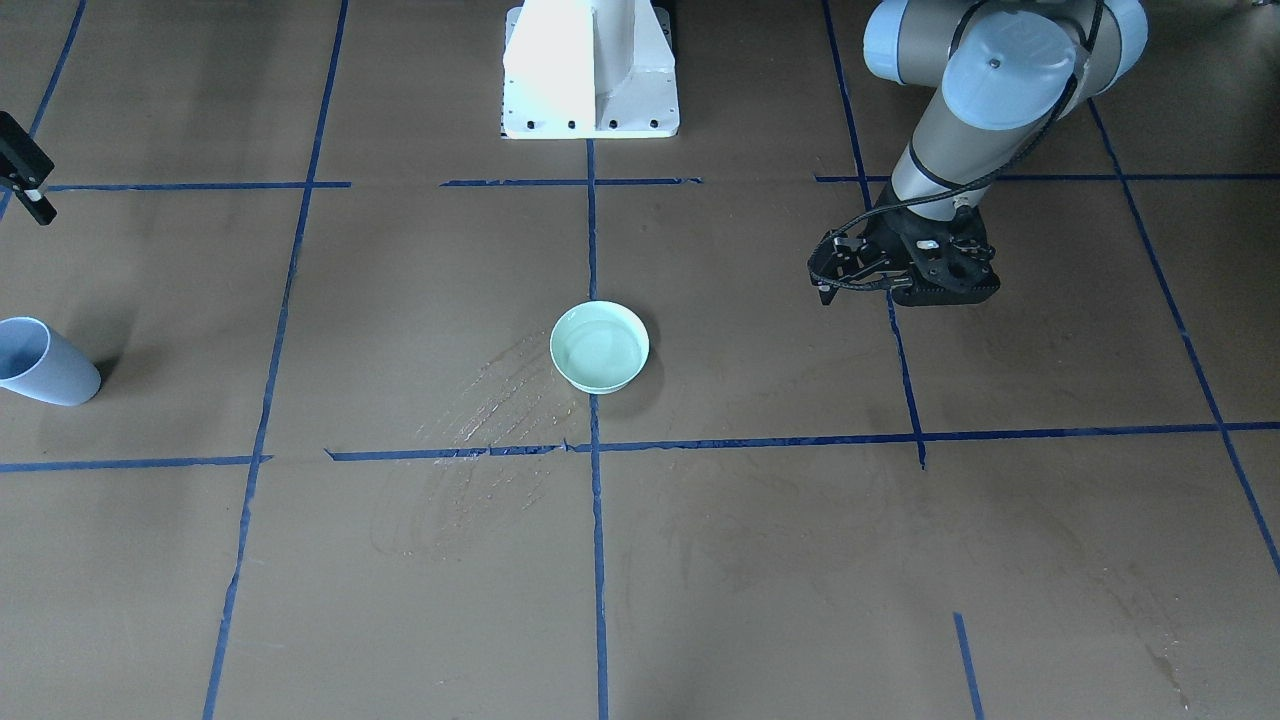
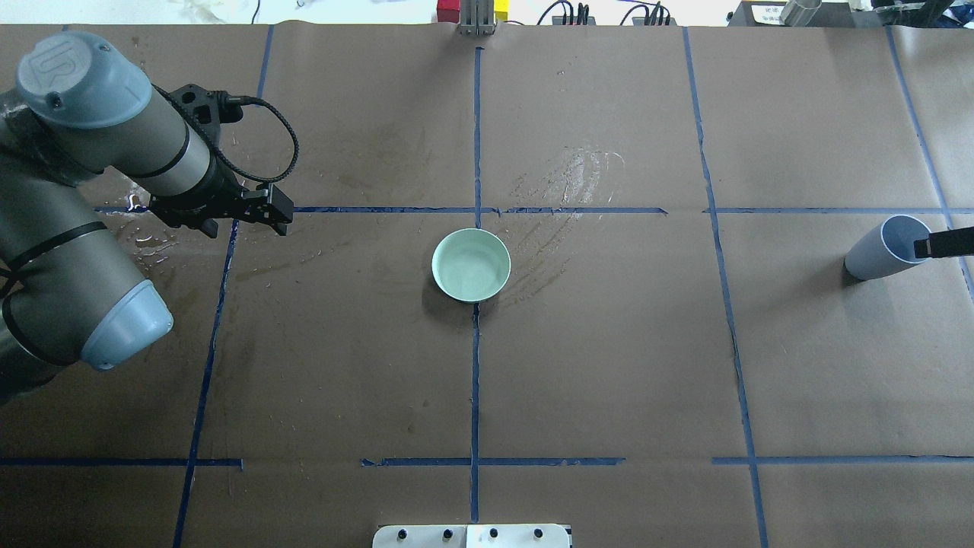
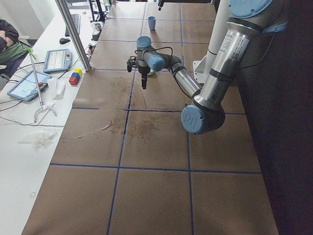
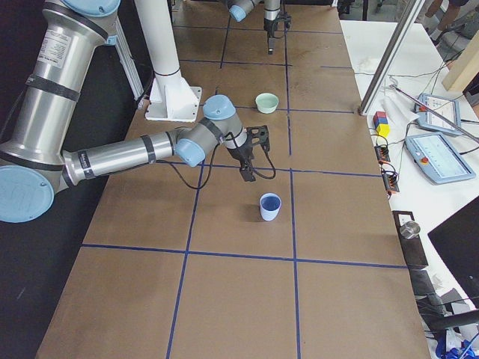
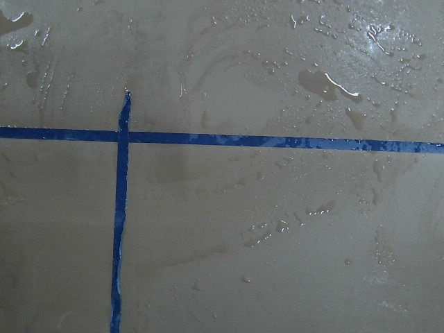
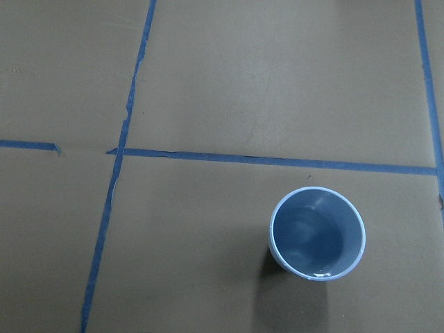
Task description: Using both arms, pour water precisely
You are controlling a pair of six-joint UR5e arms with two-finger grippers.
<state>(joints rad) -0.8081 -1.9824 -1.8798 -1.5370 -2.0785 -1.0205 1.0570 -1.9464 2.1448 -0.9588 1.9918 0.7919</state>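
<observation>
Mint-green and round, the bowl [image 1: 599, 347] sits at the middle of the brown paper-covered table [image 1: 760, 560] in the front-facing view, on a blue tape line [image 1: 598, 560]. No water shows in it, and wet streaks [image 1: 480, 420] mark the paper beside it. A pale blue cup [image 1: 45, 362] stands at that view's left edge with the right gripper [image 1: 28, 180] higher in the frame, while the left gripper [image 1: 835, 280] hangs well apart from the bowl. From overhead, the right gripper's black tip overlaps the cup's rim. The right-side view shows that gripper pointing down just beside the upright cup, not touching it. The left wrist camera looks on wet paper with droplets [image 5: 326, 82] and tape. The right wrist camera looks into the cup: a small glint shows at its inner edge, but whether it holds water I cannot tell. Neither gripper grasps anything; the left one's jaws are parted, but whether the right one's are parted or closed I cannot tell.
</observation>
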